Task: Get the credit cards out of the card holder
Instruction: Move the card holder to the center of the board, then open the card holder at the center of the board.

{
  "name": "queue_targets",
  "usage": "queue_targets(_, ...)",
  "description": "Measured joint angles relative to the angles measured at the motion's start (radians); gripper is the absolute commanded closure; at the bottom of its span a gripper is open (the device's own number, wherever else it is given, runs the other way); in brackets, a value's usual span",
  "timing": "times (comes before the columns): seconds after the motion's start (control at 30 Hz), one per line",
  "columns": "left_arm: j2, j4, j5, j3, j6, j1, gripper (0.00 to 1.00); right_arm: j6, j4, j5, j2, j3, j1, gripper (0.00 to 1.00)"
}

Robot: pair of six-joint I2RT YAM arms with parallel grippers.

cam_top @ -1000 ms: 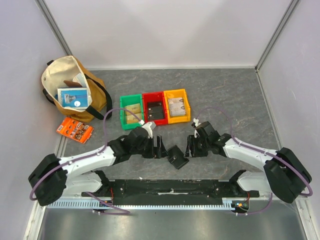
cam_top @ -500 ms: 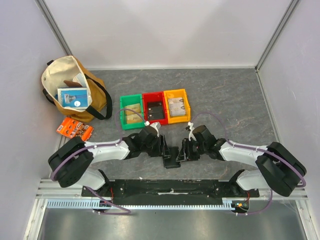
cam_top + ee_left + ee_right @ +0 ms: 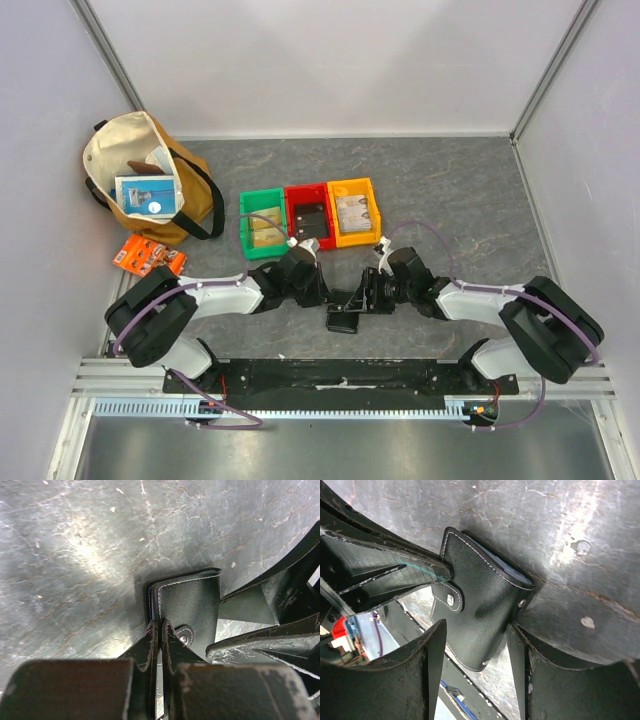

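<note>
- Here, the card holder [image 3: 344, 318] lies folded near the middle of the surface's [image 3: 450, 190] near edge, between both arms; no card shows.
- Risk: the left jaws are closed on only a thin edge of it, so a pull could strip them off. The snap strap [image 3: 448, 599] looks fastened, which would drag the whole holder along instead of opening it.
- The right jaws stand part-open astride the holder; whether they press on it cannot be told.
- Pose: the left arm [image 3: 215, 297] and right arm [image 3: 475, 297] stretch low and inward, wrists nearly meeting.
</note>
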Motion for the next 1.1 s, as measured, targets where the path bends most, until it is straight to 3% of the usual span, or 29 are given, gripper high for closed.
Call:
queue_targets(0.23, -0.028, 0.138, 0.026, -0.103, -0.072, 0.056, 0.98, 0.040, 0.137, -0.062, 0.074, -0.014, -0.014, 0.40)
queue_targets(0.47, -0.059, 0.329, 0.041, -0.239, -0.217, 0.084, 0.98, 0.057, 0.139, -0.058, 0.101, 0.006, -0.011, 0.42)
queue_targets(0.6, -0.059, 0.340, 0.039, -0.246, -0.235, 0.089, 0.98, 0.052, 0.101, -0.055, 0.140, 0.047, -0.003, 0.54)
queue_targets(0.77, -0.069, 0.334, 0.016, -0.248, -0.236, 0.098, 0.98, 0.038, 0.065, -0.030, 0.177, 0.087, 0.011, 0.86)
queue_targets(0.87, -0.075, 0.322, 0.008, -0.245, -0.232, 0.097, 0.85, 0.035, 0.060, -0.018, 0.170, 0.085, 0.014, 1.00)
queue_targets(1.0, -0.093, 0.229, -0.017, -0.201, -0.183, 0.087, 0.52, 0.034, 0.044, 0.007, 0.142, 0.084, 0.030, 1.00)
queue_targets(1.1, -0.125, 0.102, -0.066, -0.142, -0.116, 0.052, 0.42, 0.034, 0.031, 0.031, 0.115, 0.084, 0.047, 1.00)
